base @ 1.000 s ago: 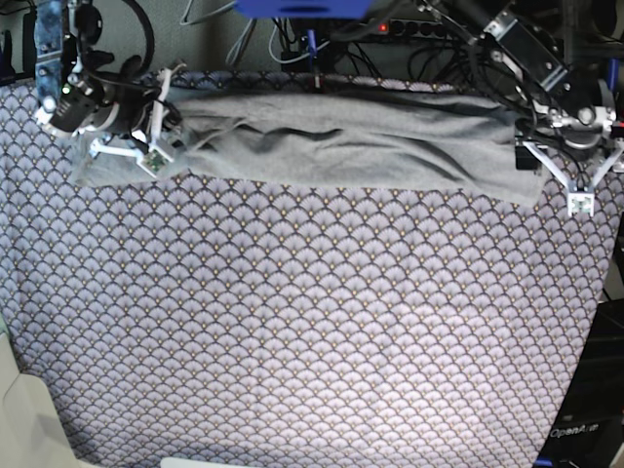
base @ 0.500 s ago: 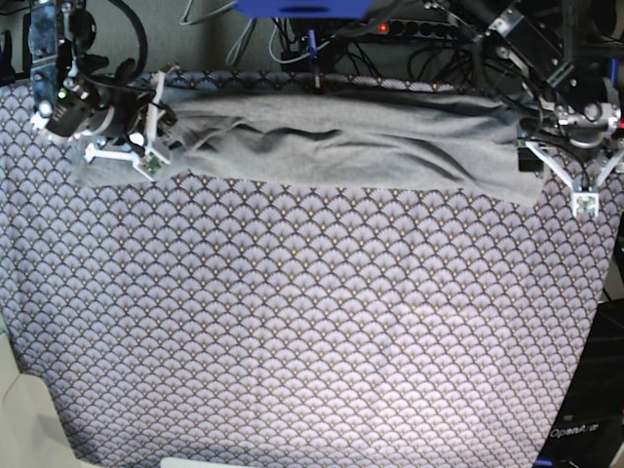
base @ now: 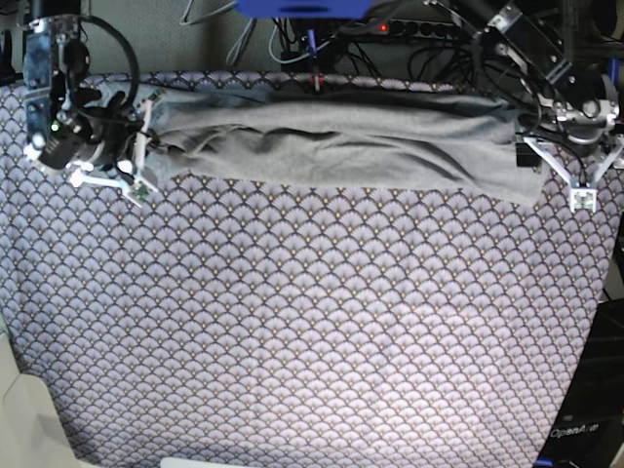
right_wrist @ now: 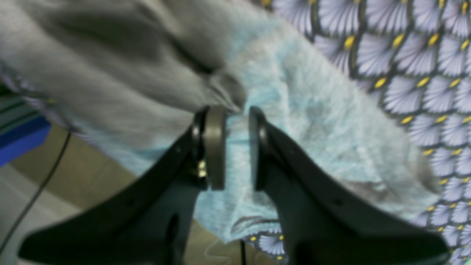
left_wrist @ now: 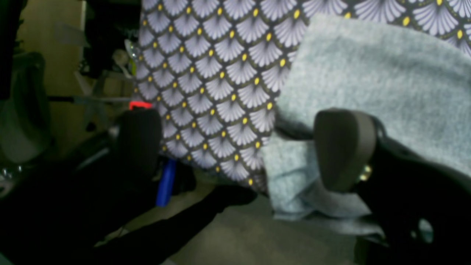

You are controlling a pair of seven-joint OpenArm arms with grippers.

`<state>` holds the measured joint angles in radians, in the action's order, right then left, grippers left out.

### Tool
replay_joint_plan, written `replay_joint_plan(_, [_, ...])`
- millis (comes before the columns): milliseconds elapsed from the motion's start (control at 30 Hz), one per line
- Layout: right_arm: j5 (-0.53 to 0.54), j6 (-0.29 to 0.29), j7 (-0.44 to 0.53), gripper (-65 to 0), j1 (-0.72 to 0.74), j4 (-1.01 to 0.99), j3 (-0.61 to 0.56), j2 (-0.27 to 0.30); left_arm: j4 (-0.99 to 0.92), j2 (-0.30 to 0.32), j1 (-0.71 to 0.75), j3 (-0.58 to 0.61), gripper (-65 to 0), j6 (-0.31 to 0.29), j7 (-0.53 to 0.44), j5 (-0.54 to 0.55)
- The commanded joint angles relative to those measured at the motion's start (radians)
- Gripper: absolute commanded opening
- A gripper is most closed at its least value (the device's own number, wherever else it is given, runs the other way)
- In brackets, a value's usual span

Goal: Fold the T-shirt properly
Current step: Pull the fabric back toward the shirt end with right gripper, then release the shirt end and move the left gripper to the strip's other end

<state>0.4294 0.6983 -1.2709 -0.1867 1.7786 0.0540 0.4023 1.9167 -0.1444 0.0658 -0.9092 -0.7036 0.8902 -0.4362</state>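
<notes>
The grey T-shirt [base: 341, 146] lies bunched in a long band across the far side of the table. My right gripper [base: 151, 132] is at its left end. In the right wrist view the right gripper [right_wrist: 235, 147] is slightly open over the T-shirt [right_wrist: 312, 121]. My left gripper [base: 534, 154] is at the shirt's right end. In the left wrist view the left gripper [left_wrist: 241, 147] is open, one finger [left_wrist: 344, 147] over the corner of the T-shirt [left_wrist: 375, 73] and the other [left_wrist: 138, 143] past the table's edge.
The purple fan-patterned tablecloth [base: 312, 322] covers the whole table. Cables and a power strip [base: 419, 27] run behind the far edge. A blue object [base: 302, 8] hangs at the top. A pale box corner [base: 19, 409] stands at the lower left.
My right gripper has moved left and toward the table's edge, while the shirt's left end has stayed where it lay. My left gripper has hardly moved.
</notes>
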Motion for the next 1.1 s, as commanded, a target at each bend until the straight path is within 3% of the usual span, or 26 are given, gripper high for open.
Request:
replay_joint_plan(0, [0.003,0.0,0.001,-52.1,0.01,-0.013,0.007,0.019,0.016,0.009,-0.01,0.0,0.0,0.005,-0.013,0.004])
replay_joint_plan(333, [0.001,0.0,0.07,-51.9,0.025,-0.115,0.007,0.106,0.016,0.009,-0.013,0.0,0.0,0.005,-0.013,0.004])
replay_joint_plan(433, [-0.053,0.0,0.072,-51.9,0.026,-0.107,0.007,0.131,0.016,0.009,-0.014,0.0,0.0,0.005,-0.013,0.004])
replay_joint_plan(667, [-0.271,0.0,0.073,-51.9,0.036,-0.107,0.03,0.126,-0.018,0.009,-0.014,0.002,0.0,0.005,-0.019,0.004])
replay_joint_plan(1067, [-0.287,0.0,0.075,-51.9,0.037,-0.107,0.18,0.134,-0.018,0.007,-0.019,0.0,0.0,0.005,-0.013,0.004])
